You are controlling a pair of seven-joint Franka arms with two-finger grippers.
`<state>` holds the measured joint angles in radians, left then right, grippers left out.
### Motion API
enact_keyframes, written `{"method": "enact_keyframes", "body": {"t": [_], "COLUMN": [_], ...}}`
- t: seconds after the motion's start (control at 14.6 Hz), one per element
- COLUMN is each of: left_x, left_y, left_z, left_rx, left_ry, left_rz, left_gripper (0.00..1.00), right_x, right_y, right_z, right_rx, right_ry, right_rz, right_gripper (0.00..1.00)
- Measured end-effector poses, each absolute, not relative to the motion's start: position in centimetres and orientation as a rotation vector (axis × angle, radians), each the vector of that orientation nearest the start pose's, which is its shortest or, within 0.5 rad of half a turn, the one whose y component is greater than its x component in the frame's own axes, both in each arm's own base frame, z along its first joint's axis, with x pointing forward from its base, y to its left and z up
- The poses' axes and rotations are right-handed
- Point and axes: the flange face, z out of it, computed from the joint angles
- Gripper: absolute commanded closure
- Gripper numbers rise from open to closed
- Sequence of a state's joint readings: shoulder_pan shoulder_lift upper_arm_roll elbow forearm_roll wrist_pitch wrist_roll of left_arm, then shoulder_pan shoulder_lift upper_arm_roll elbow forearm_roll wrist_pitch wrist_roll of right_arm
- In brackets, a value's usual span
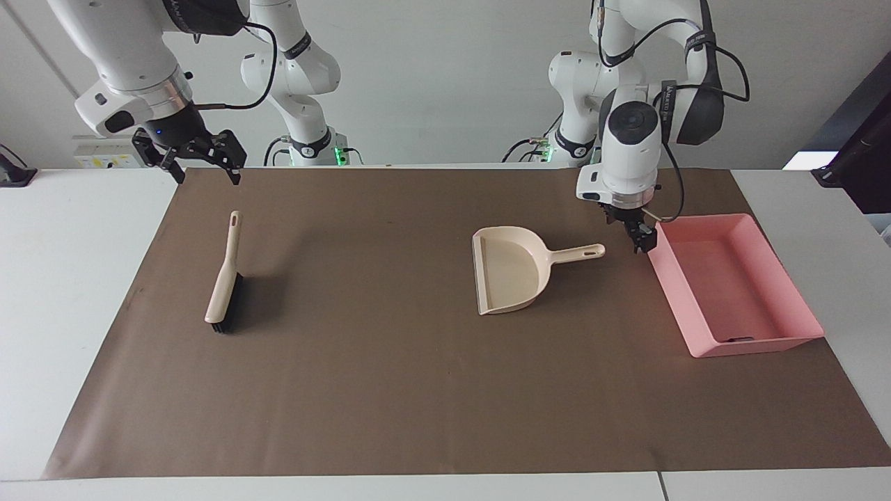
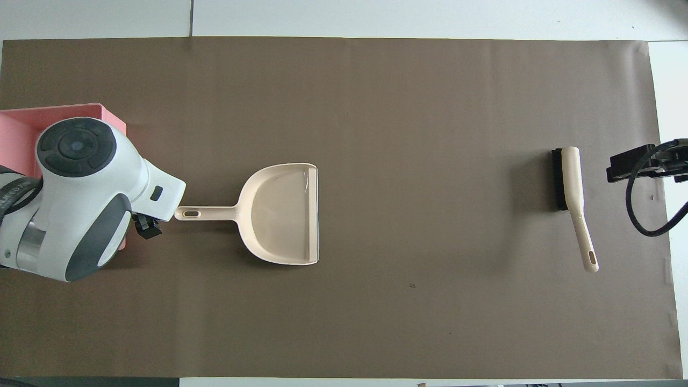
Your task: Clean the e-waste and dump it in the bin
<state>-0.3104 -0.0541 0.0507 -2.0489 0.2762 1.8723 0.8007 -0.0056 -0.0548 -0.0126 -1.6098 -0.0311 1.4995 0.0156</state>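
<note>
The pink bin [image 1: 755, 346] stands at the left arm's end of the mat; my left arm hides most of the bin [image 2: 13, 126] in the overhead view. One dark bit of e-waste [image 1: 739, 339] lies inside it, against the wall farthest from the robots. The beige dustpan [image 1: 511, 275] lies flat on the mat beside the bin, its handle toward it. My left gripper [image 1: 640, 239] hangs open and holds nothing, over the gap between the handle's end and the bin. In the overhead view the left gripper [image 2: 148, 226] shows beside the dustpan [image 2: 285, 215]. My right gripper [image 1: 207, 167] waits open, raised over the mat's short edge.
A beige brush [image 1: 224, 278] with black bristles lies on the brown mat [image 1: 390, 390] toward the right arm's end, under the right gripper [image 2: 623, 163] side; the brush [image 2: 572, 183] points its handle toward the robots. White table borders the mat.
</note>
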Motion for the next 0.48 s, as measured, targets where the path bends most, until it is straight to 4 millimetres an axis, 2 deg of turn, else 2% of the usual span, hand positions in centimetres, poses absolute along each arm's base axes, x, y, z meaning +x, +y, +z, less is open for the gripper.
{"method": "enact_keyframes", "body": {"t": [0.07,0.21,0.48], "left_x": [51.5,51.9,52.1], "left_y": [-9.9,-8.0,-6.9], "left_z": [46.5,47.4,47.5], "left_rx": [-2.499,-2.601,-2.875], "left_ry": [1.541,1.397,0.989], "left_rz": [0.243,0.207,0.151], "left_gripper": [0.03,0.03,0.02], "right_x": [52.9,52.9,52.9], "right_y": [-1.4,-1.4,-1.4], "right_z": [63.0,63.0,62.9], "right_rx": [-3.17,-3.17,-3.17], "right_ry": [0.057,0.058,0.058], "right_rz": [0.089,0.089,0.09], "right_gripper": [0.0,0.0,0.0]}}
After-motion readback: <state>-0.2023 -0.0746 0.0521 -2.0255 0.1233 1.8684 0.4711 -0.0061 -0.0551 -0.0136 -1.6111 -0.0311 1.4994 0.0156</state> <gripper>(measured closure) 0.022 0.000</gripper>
